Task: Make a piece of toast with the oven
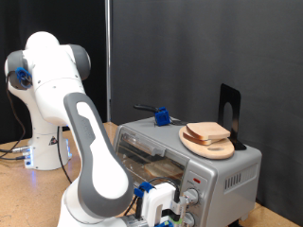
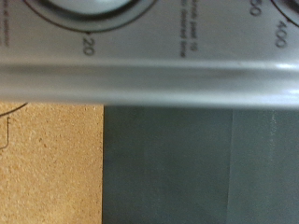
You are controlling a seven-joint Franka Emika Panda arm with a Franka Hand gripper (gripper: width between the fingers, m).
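Observation:
The silver oven [image 1: 222, 180] stands at the exterior view's lower right. On its roof a round wooden board [image 1: 216, 148] carries two stacked slices of toast [image 1: 208, 131], pale with a brown crust. My gripper [image 1: 163, 208], white with blue parts, is low at the oven's front, right beside the two round knobs [image 1: 190, 198]. The wrist view is pressed close to the oven's control panel [image 2: 149, 47]: the rim of a dial [image 2: 79, 7] and the printed numbers 20 and 400 show. My fingers are not in the wrist view, and nothing shows between them.
A blue-and-black object [image 1: 161, 117] lies on the oven's roof left of the board. A black upright stand [image 1: 230, 109] rises at the roof's far right. Below the panel are the wooden tabletop [image 2: 47, 159] and a dark backdrop [image 2: 196, 163]. A black curtain hangs behind.

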